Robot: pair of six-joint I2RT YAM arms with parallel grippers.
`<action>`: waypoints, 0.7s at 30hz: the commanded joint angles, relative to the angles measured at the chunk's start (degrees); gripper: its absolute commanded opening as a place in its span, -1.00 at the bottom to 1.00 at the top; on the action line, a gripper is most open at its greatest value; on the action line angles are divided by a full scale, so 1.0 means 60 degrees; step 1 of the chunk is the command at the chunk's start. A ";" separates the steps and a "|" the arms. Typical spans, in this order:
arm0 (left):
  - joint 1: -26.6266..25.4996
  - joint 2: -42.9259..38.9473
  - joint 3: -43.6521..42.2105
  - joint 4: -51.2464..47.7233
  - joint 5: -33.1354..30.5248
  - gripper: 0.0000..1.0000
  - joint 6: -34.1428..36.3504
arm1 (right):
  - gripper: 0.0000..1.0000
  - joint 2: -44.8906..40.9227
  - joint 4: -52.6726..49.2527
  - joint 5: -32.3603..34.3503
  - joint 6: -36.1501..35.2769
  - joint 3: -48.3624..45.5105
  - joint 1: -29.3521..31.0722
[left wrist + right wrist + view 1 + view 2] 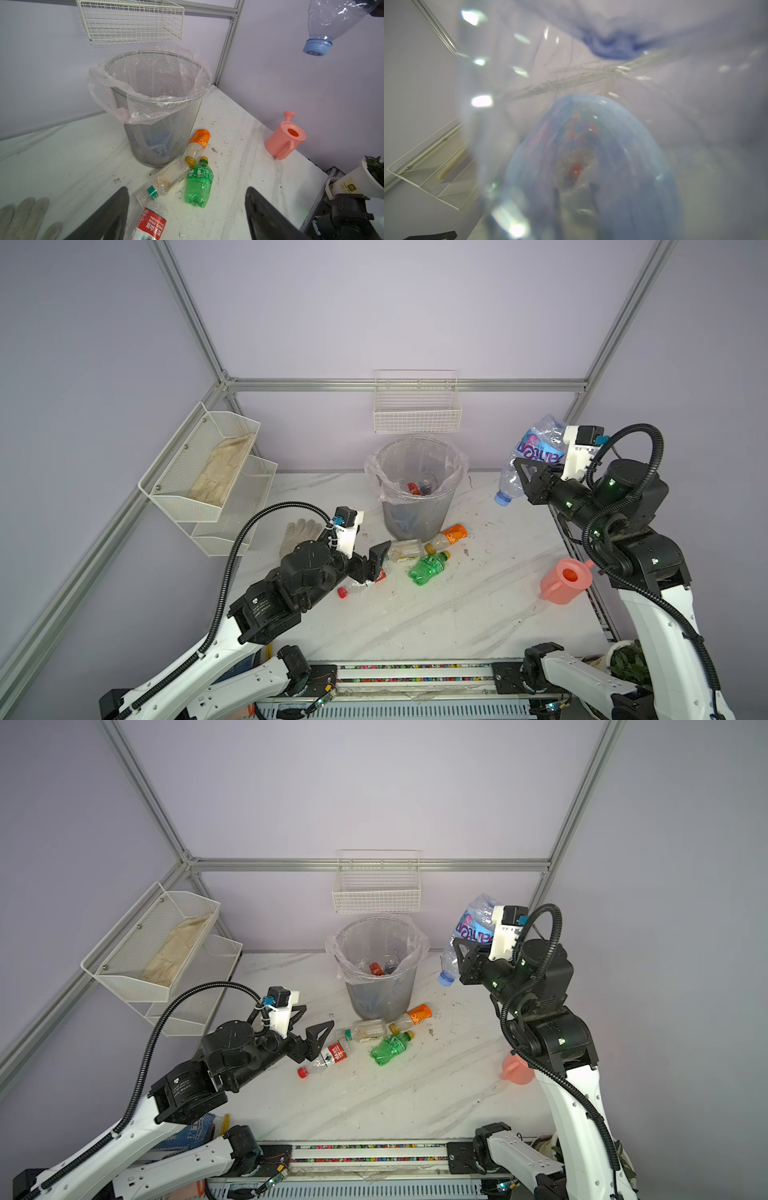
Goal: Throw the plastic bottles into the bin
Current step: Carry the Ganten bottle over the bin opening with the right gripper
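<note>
Pinches a large clear bottle (536, 448) across its blue label with the right tool (524, 475), high above the worktop (457, 614), to the right of the bin (415, 518) and apart from it. Hangs steeply tilted: long axis from crumpled base, up and rearward, to blue cap (502, 497), down and toward the bin's side. Fills nearly the whole right wrist view as blurred plastic, hiding the jaws there.

Holds the left tool (319, 1016) spread wide and empty, well above the worktop, in front of the bin and to its left. Lying well below its fingers: a red-label bottle (332, 1054), long axis diagonal, red cap (303, 1073) toward the near left, base toward the bin.

Clustered at the bin's foot, all on their sides:
- clear squarish bottle (365, 1029), neck to the left, base to the right, lengthwise along the bin's front;
- orange-label bottle (413, 1017), yellow cap toward the near left, base toward the rear right;
- green bottle (388, 1048), yellow cap toward the rear right, beside the orange one's cap, base toward the near left.

Inside the bin, seen through the clear liner: a red-labelled bottle (376, 968) among others too dim to tell apart.

On the worktop besides: a white glove (299, 531) left of the left tool, a pink watering can (565, 580) at the right edge.
</note>
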 commanded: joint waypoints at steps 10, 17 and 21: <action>-0.0070 -0.0099 0.0340 0.0123 -0.0192 0.71 0.0172 | -0.87 0.0277 0.0662 0.0457 0.0213 -0.0171 0.1404; -0.0081 -0.0280 0.0310 0.0011 -0.0254 0.71 0.0168 | -0.91 0.0763 0.0734 0.2444 0.0096 0.0030 0.3564; -0.0086 -0.0447 0.0199 -0.0061 -0.0347 0.71 0.0152 | -0.91 0.1029 0.0671 0.2997 0.0028 0.0235 0.4129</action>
